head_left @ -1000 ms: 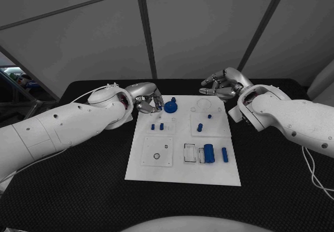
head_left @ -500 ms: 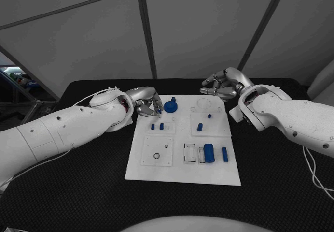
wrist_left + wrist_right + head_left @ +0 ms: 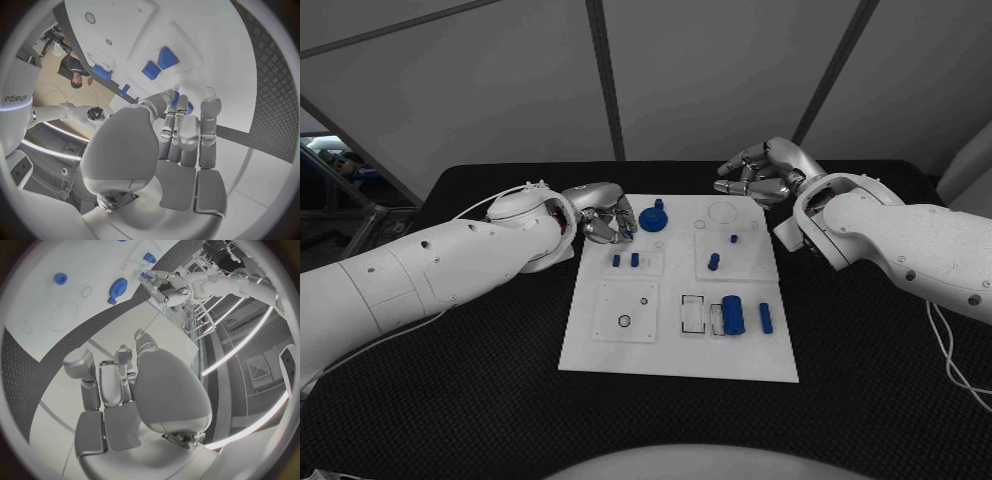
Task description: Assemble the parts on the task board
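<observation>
**Left hand draws back from the gear**

Since a second ago the left hand [image 3: 604,222] has moved a little nearer the robot and down, still over the board, leaving the blue gear [image 3: 653,220] standing free. The right hand [image 3: 759,172] has stayed where it was.

Head view: the board [image 3: 678,360] lies mid-table. The gear stands near its far edge, just beside the left hand's fingertips, with a small gap between them. The left fingers are curled in and hold a small blue piece. Two small pegs [image 3: 626,261] stand nearer, a third peg [image 3: 714,263] to their right, and a cylinder [image 3: 731,315] with a slim pin [image 3: 766,318] beside it lies further forward. The right hand hovers past the board's far-right corner, fingers bent, nothing in them.

Left wrist view: the left hand [image 3: 181,140] has its fingers close together and curled, holding a small blue piece; two blue pegs [image 3: 158,63] sit on the board beyond the fingertips.

Right wrist view: the right hand [image 3: 119,385] has its fingers bent inward, empty; the gear [image 3: 117,288] lies well apart from it on the board [image 3: 37,300].
</observation>
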Robot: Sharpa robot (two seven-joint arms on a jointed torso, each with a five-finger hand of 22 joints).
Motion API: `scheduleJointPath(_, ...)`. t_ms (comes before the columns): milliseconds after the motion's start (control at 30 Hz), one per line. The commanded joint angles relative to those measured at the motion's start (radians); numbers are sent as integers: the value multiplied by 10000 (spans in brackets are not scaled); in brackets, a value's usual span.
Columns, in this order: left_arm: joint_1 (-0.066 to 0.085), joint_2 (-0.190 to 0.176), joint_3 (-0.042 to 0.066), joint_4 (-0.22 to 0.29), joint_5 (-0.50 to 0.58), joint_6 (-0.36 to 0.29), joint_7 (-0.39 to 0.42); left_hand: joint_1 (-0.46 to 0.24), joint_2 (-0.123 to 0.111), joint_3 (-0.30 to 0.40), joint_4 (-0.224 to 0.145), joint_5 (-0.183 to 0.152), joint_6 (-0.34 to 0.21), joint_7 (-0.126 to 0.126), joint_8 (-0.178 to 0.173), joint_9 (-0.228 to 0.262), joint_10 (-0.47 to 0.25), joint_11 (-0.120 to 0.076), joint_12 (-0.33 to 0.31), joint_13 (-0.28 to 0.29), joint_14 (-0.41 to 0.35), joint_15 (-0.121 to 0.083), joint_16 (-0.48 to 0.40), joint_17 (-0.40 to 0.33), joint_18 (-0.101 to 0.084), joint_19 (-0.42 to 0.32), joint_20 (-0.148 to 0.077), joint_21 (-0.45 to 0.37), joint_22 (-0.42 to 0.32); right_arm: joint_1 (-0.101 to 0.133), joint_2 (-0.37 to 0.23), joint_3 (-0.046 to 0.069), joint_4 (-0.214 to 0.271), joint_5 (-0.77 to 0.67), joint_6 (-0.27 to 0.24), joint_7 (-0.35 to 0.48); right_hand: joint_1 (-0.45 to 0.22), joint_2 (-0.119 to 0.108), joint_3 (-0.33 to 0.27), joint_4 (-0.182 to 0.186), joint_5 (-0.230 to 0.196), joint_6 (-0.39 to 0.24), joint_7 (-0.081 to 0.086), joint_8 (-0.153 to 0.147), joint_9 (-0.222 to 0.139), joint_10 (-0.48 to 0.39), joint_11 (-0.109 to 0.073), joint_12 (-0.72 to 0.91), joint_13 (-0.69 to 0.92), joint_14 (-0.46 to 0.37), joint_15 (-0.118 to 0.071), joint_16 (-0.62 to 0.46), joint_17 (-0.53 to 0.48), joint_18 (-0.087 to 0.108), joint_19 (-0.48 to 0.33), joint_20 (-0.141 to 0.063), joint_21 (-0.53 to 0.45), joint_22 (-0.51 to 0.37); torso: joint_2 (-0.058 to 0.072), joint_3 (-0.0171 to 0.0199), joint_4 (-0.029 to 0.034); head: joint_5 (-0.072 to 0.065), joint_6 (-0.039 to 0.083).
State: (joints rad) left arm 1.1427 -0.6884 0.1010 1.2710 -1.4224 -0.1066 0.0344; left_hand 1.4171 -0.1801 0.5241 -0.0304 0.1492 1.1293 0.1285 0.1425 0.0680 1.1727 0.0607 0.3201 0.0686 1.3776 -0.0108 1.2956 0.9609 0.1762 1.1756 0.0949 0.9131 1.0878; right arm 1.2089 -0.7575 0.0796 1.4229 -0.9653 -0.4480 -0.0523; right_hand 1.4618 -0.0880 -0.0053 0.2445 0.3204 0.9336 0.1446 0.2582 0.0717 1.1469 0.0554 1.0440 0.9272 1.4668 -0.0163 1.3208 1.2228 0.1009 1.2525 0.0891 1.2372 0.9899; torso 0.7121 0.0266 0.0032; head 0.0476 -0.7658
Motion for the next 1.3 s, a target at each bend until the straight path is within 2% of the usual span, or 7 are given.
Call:
scheduleJointPath(33, 6, 19, -3, -10, 49, 190, 5, -122, 10, 22, -2, -35, 73, 25, -28, 8, 71, 19, -52, 2, 69, 18, 58, -9, -192, 21, -4, 24, 3, 14, -3, 6, 28, -15, 18, 71, 13, 49, 51, 6, 53, -27, -43, 53, -10, 14, -19, -40, 1, 210, -48, -69, -5, 186, -56, -10, -66, -10, -7, 1, 6, 3, 2)
scheduleJointPath(1300, -16, 266, -68, -246, 47, 465, -63, -261, -16, -90, -50, -87, 183, -39, -41, 18, 221, -39, -76, 46, 73, -20, 118, -7, -193, 32, -18, 57, 82, 14, 3, 6, 24, -16, 27, 65, 13, 49, 51, 6, 53, -27, -43, 53, -10, 14, -19, -40, 1, 210, -48, -69, -5, 186, -56, -10, -66, -10, -5, -3, 10, -32, -39)
